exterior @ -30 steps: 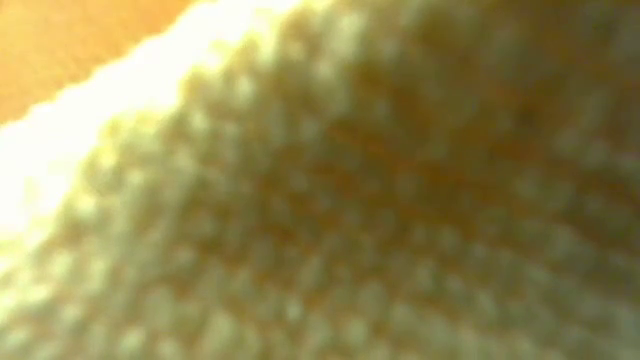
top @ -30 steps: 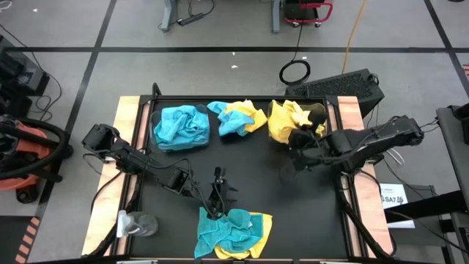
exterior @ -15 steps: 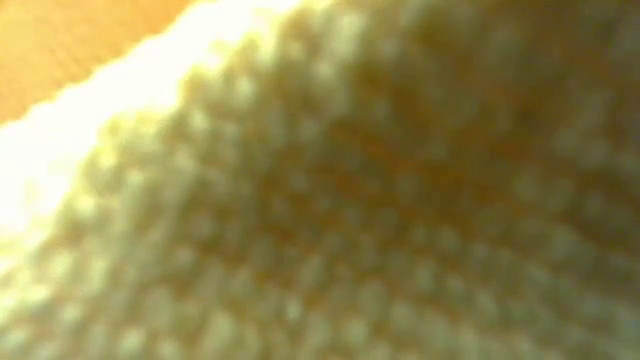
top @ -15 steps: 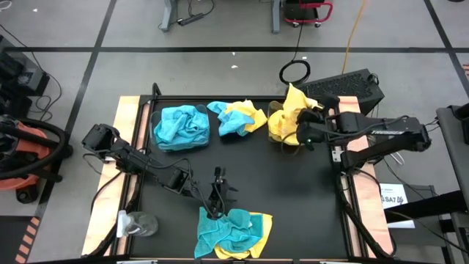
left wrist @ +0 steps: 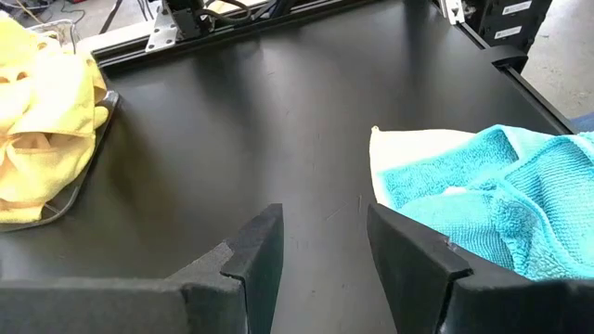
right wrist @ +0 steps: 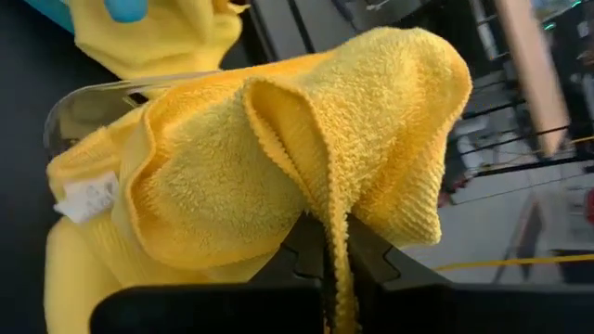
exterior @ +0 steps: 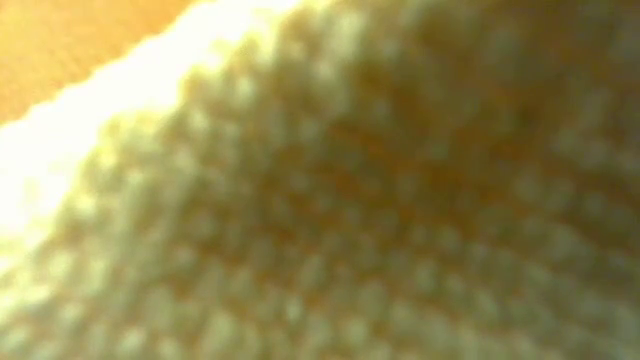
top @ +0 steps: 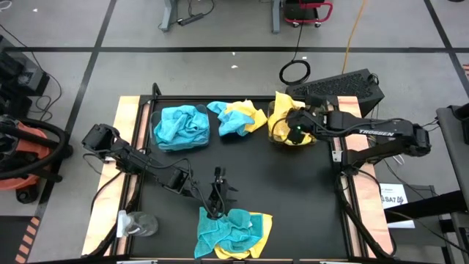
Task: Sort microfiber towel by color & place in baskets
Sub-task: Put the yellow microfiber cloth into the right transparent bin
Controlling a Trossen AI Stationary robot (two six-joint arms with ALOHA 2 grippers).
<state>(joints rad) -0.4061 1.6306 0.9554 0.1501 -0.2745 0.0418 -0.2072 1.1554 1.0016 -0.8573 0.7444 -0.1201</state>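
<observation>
Yellow towel (right wrist: 306,139) is pinched in the closed right gripper (top: 297,132), upper right of the high view, over the yellow-filled basket (right wrist: 93,104). Step: depositing. Next: release. Left gripper (left wrist: 320,246) waits half-open, empty, lower centre.

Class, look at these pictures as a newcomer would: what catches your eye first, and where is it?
First, the right gripper, shut on a yellow towel over the far-right basket of yellow cloths. Next, the teal heap at far left and the mixed pile at the near edge, beside the open left gripper.
</observation>
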